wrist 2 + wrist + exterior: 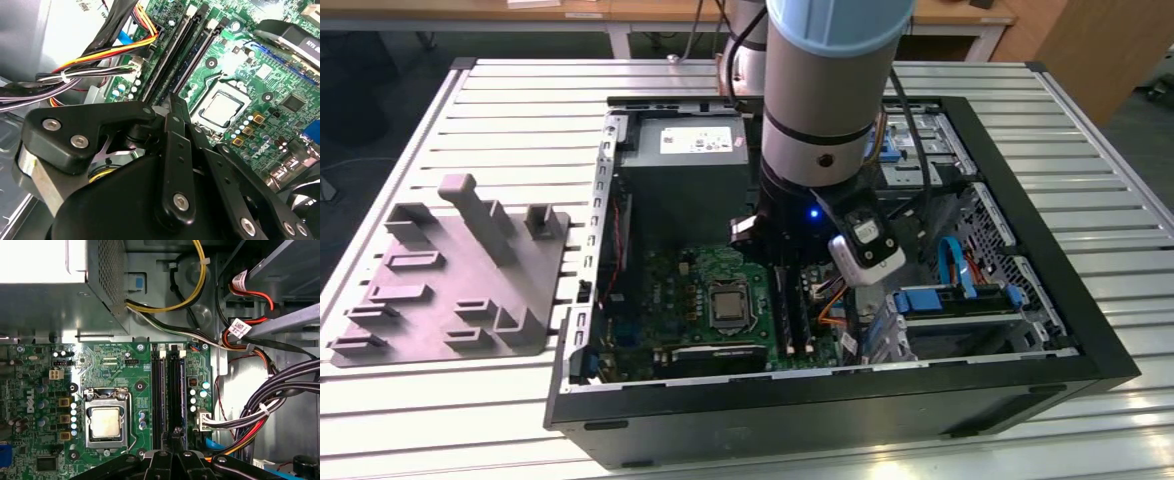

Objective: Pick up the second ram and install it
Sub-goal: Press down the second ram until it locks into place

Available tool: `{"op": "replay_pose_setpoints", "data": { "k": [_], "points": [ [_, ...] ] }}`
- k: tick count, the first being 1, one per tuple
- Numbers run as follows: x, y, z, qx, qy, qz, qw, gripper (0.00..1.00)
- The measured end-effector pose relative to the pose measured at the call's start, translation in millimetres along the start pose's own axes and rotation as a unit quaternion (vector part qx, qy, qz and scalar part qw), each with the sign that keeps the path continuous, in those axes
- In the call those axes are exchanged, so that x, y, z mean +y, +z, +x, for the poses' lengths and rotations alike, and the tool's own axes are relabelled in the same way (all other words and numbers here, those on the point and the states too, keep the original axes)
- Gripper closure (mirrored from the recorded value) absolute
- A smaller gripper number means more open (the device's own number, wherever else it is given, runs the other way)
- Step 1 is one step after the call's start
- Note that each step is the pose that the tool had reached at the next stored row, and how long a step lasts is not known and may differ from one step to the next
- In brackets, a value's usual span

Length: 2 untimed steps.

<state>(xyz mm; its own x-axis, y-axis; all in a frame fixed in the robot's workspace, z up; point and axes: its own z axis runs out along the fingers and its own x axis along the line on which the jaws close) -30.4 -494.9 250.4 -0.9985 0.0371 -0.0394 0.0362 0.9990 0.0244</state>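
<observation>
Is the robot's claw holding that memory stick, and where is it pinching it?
The gripper sits right over the second ram, which stands in its socket on the green board. Whether it pinches the stick's end cannot be told.

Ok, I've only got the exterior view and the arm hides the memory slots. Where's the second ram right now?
Observer: In the first wrist view the second ram stands on edge in the slot farther from the processor socket.
Operator: And the gripper?
Observer: The gripper sits at one end of that stick with its fingers closed together. I can't tell whether they touch it.
Operator: Anything crowding it?
Observer: In the second wrist view a cable bundle ends in a connector right beside the slots on the motherboard.
</observation>
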Motion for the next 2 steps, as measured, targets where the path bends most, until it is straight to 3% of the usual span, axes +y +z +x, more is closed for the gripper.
{"op": "replay_pose_setpoints", "data": {
  "k": [2],
  "points": [
    [0.0, -0.1, 0.0, 0.0, 0.0, 0.0, 1.0, 0.9]
  ]
}}
